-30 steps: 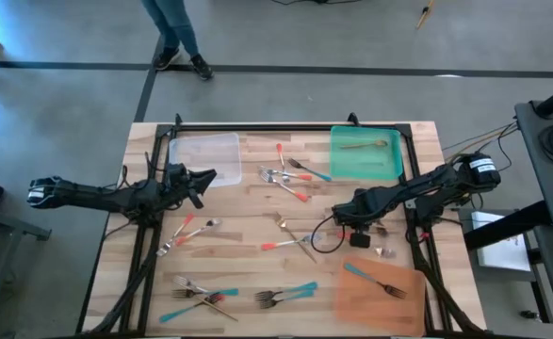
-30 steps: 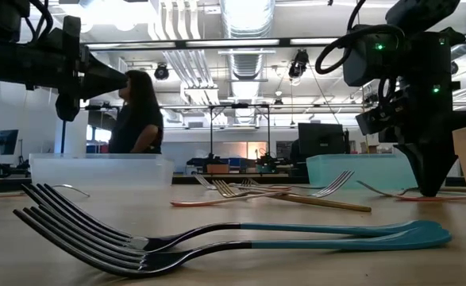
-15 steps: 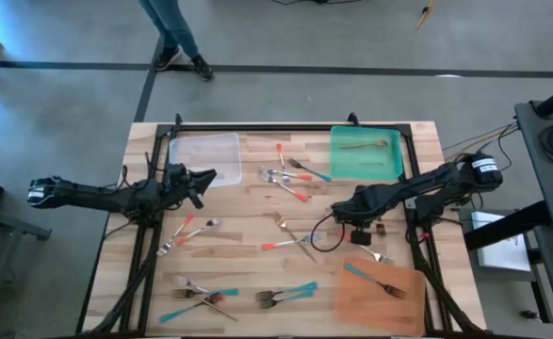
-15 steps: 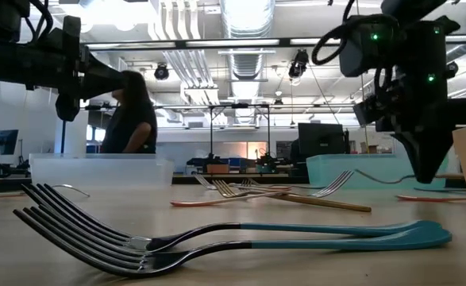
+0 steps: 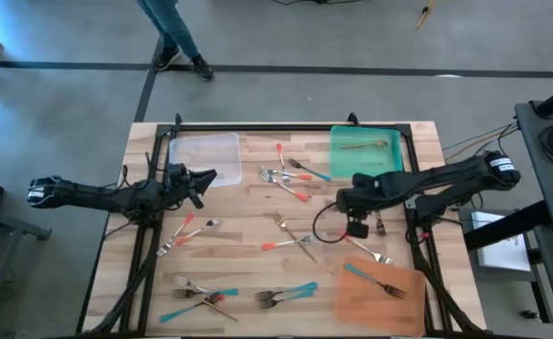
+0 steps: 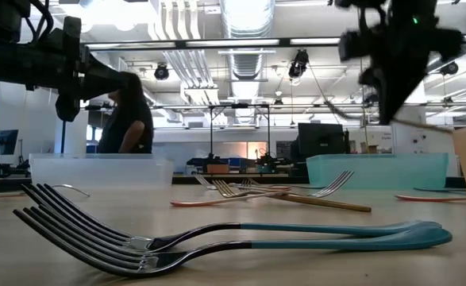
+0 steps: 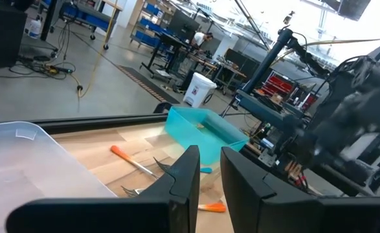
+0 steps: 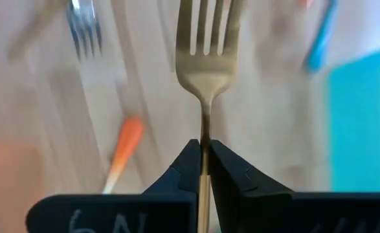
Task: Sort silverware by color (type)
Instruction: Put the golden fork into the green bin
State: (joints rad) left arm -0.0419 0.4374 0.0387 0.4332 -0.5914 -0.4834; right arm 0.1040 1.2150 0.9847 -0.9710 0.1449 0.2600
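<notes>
From above, the right claw (image 5: 344, 200) hangs over the wooden worktop (image 5: 257, 231) just right of centre, with the green tray (image 5: 365, 153) at its 12 o'clock and the orange tray (image 5: 382, 294) toward 5 o'clock. The left claw (image 5: 206, 176) waits over the left side, its tip at the 5 o'clock corner of the clear tray (image 5: 203, 151). The silverware (image 5: 290, 243) lies scattered across the boards: a mixed cluster at 12 o'clock of centre, pink-handled pieces to the left, and teal-handled forks (image 5: 287, 296) along the near edge.

At worktop level, two teal-handled forks (image 6: 240, 233) lie side by side in the foreground, while the right arm (image 6: 398, 56) hangs raised at upper right. A person (image 6: 131, 119) stands in the room beyond.

The left wrist camera shows that arm's fingers (image 7: 187, 173) nearly together with a slim gap and nothing between them, pointing toward the green tray (image 7: 202, 133).

The right wrist camera shows the claw (image 8: 204, 155) clamped tight on the thin handle of a gold fork (image 8: 206, 55), tines pointing away, held above the boards.
</notes>
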